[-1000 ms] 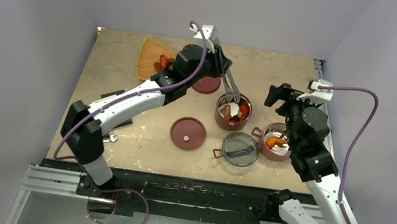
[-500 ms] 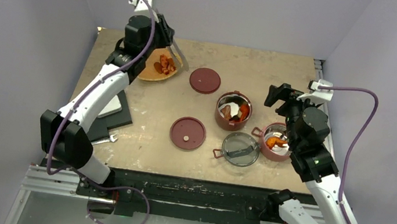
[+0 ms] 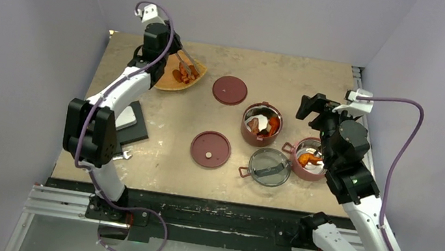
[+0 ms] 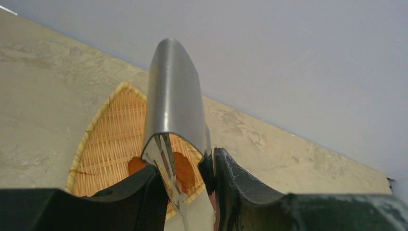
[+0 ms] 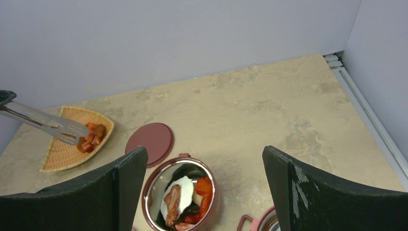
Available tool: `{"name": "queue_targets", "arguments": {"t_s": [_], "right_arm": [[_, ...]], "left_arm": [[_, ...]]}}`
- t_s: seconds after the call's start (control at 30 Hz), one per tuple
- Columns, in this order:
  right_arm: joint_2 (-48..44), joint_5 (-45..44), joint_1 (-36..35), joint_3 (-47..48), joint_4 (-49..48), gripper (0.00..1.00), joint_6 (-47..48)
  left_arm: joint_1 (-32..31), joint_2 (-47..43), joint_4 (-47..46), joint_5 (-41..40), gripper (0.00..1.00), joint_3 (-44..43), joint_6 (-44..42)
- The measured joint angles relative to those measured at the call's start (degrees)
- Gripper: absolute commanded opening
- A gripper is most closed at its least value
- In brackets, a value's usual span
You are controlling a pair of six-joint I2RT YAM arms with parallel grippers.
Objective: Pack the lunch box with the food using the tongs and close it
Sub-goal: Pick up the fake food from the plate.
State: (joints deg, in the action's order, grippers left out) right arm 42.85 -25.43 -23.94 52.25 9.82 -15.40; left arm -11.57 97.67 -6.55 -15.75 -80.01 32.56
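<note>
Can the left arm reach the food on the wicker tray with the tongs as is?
Probably yes. The left end effector is shut on the tongs, and their tips hang right at the orange food pieces on the fan-shaped wicker tray, with nothing in between.

The left arm [image 3: 112, 94] stretches far forward and left, left gripper [image 4: 185, 190] clamped on the tongs [image 4: 173, 96]. The right arm [image 3: 357, 177] is folded upright, right gripper [image 5: 204, 159] spread wide.
</note>
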Motion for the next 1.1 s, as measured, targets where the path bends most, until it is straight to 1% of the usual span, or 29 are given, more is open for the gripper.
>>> {"name": "queue_targets", "arguments": {"t_s": [0.17,0.4,0.63,1.1], "right_arm": [[0.83,0.5,0.0,0.0,-0.02,0.93,0.04],[1.18,0.96,0.0,0.0,-0.17,0.93,0.04],[1.18,0.98,0.0,0.0,-0.39,0.93,0.04],[1.18,1.14,0.0,-0.04,-0.39,0.93,0.04]], "left_arm": [[0.04,4.48,-2.05,-2.23,0.35,-0.02,0.92],[0.33,8.24,-2.82,-4.81,0.36,-0.04,1.44],[1.22,10.03,-5.2,-4.57,0.37,-0.13,3.21],[2.8,10.84,-8.13,-3.78,0.38,-0.81,5.64]]}}
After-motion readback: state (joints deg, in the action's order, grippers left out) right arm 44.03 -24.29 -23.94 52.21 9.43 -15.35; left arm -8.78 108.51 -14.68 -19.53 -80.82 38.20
